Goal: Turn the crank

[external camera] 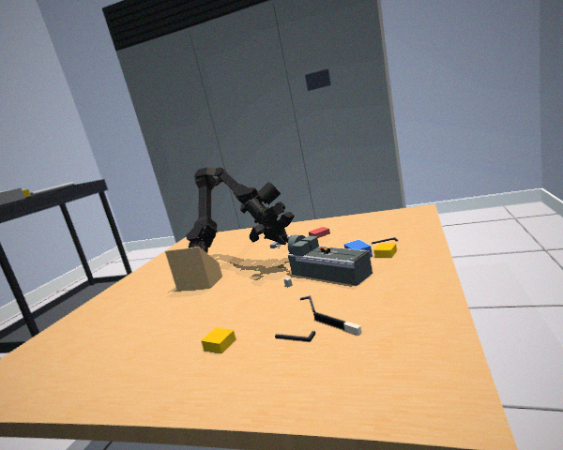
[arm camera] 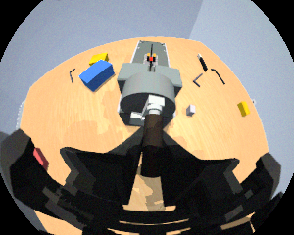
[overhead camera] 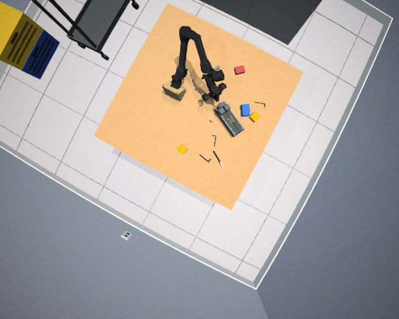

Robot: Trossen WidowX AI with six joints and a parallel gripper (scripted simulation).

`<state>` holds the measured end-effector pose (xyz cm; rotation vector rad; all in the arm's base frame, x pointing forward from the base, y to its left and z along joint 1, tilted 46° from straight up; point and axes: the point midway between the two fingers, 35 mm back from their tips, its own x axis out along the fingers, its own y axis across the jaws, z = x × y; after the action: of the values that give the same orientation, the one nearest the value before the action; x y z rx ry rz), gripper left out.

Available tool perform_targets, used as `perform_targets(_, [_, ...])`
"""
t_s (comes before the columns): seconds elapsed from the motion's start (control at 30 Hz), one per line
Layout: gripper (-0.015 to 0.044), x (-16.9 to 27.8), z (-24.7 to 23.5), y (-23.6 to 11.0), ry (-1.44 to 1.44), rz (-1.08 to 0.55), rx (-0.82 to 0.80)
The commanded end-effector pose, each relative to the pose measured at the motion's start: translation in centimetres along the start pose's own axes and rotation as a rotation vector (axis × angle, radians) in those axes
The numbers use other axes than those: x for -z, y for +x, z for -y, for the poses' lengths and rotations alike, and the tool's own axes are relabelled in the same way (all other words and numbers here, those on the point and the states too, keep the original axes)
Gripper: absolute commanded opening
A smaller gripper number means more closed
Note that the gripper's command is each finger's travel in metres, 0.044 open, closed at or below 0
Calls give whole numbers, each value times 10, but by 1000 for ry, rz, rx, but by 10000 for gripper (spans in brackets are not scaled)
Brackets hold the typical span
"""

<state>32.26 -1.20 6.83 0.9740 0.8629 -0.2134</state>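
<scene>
Locate the machine (overhead camera: 231,120) on the table (overhead camera: 151,113), toward the edge that carries the blue block (overhead camera: 245,109) and the yellow block (overhead camera: 255,116), roughly midway along it. Its long axis runs away from the arm's base (overhead camera: 173,92), so the crank end faces the tool and the slide extends beyond it.

Note the gripper (arm camera: 153,132): its fingers are pressed onto the crank handle (arm camera: 154,117), a short dark stub projecting from the round crank housing (arm camera: 147,86) at the near end of the machine. In the wrist view the handle points straight back into the tool, along the same line as the slide.

Observe the red pointer (arm camera: 151,59) on the slide, directly beyond the housing. The brass zero marks are too small to resolve here, so you cannot tell whether the pointer is level with them.

Judge the coming move accordingly: the handle must circle about an axis parallel to the machine's length, so you keep the wrist aligned with that axis and turn in small increments.
</scene>
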Motion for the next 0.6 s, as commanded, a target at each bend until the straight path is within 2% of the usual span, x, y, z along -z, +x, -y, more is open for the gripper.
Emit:
perform_targets(0.0, [0, -1, -9, -1, -11, 1, -25])
perform_targets(0.57, [0, -1, -11, -1, -11, 1, -25])
